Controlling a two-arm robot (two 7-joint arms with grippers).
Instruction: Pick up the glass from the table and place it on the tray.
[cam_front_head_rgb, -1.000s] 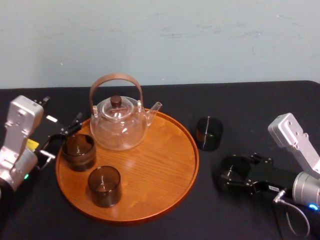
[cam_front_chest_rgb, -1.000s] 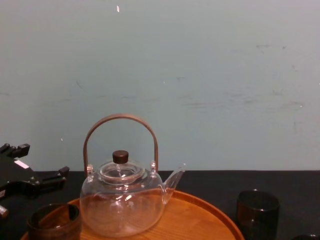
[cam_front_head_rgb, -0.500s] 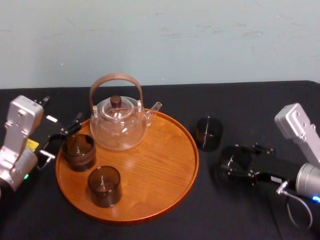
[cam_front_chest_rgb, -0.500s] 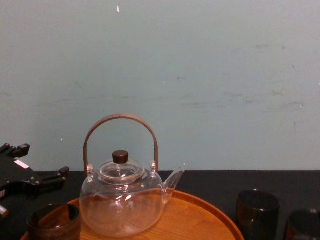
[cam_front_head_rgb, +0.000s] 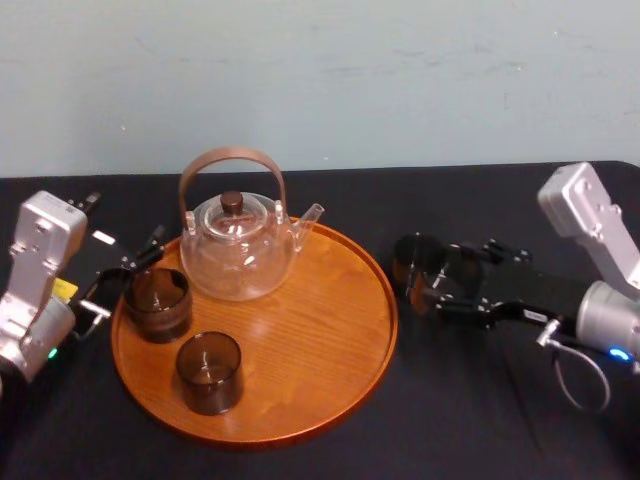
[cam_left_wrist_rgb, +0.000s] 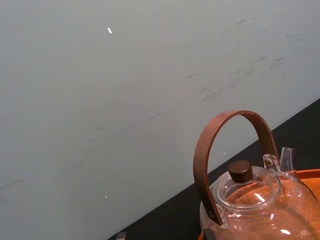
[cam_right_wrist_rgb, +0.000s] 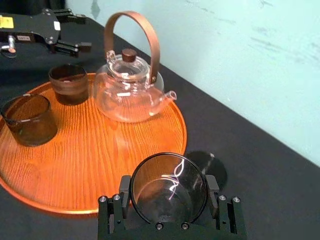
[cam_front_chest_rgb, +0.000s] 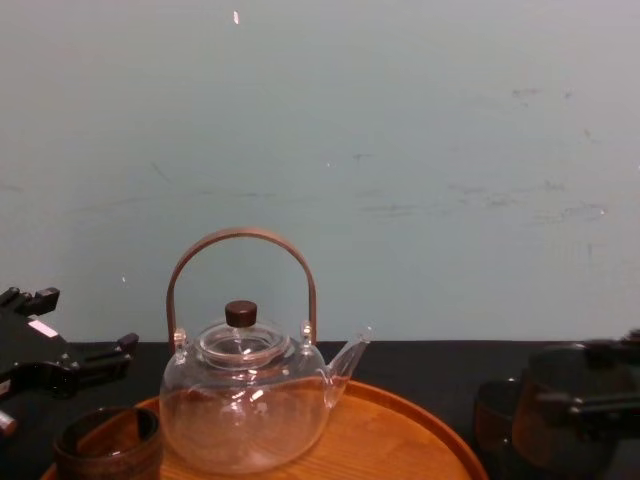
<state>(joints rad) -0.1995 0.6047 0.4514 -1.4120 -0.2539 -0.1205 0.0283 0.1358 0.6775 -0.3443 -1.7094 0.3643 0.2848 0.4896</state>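
The small dark cylinder of smoked glass (cam_front_head_rgb: 416, 258) is held up above the black cloth table (cam_front_head_rgb: 480, 410), just beside the right rim of the round orange-brown wooden tray (cam_front_head_rgb: 372, 330). Your right gripper (cam_right_wrist_rgb: 169, 192) sits around it and already clamps it. Hold it gently, because the wall looks thin and slippery, then carry it over the low rim. Set it on bare wood grain, away from the clear glass teapot (cam_front_head_rgb: 238, 255). Your left gripper (cam_front_head_rgb: 128, 277) rests spread apart at the tray's left edge.

Chest view | your round orange-brown wooden tray (cam_front_chest_rgb: 400, 425) runs off bottom edge | right gripper (cam_front_chest_rgb: 535, 410) hides half your dark glass tumbler (cam_front_chest_rgb: 492, 425)
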